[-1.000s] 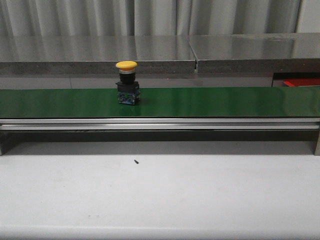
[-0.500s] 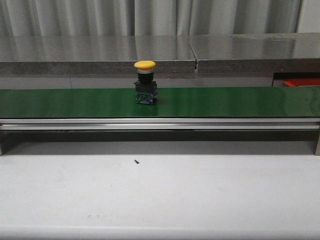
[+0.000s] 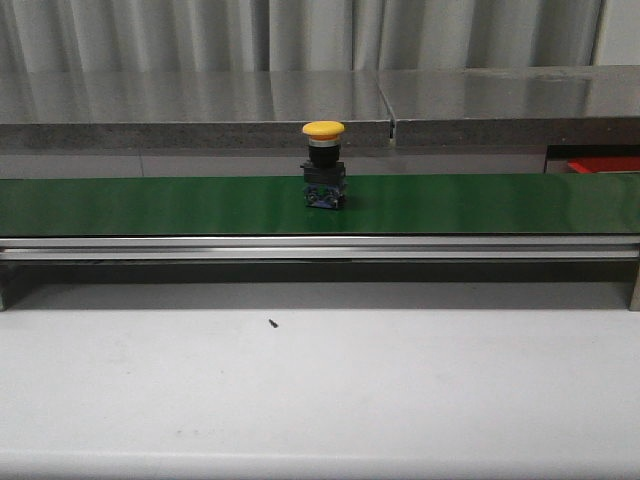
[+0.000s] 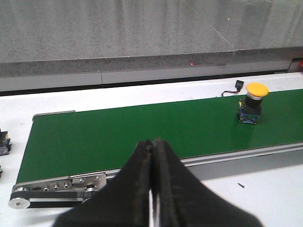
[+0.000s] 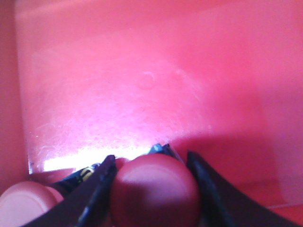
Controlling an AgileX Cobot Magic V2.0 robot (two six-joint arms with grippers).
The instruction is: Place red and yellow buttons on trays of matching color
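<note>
Meanwhile yellow button [image 3: 323,166] upright on green belt [image 3: 150,204]; left end effector [image 4: 152,156] closed, empty; right end effector [image 5: 151,165] gripping red button [image 5: 155,194] over red tray [image 5: 142,71].

- Green conveyor belt [image 3: 150,205]: only the yellow mushroom-head button [image 3: 323,166] stands on it; open on both sides.
- White surface [image 3: 320,390] in front: bare except a tiny dark speck [image 3: 272,323].

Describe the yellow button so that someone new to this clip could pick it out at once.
Find the long green conveyor belt that crosses the front view. Near its middle the yellow button stands upright, alone on the belt: a yellow mushroom cap on a dark, blocky body.
</note>
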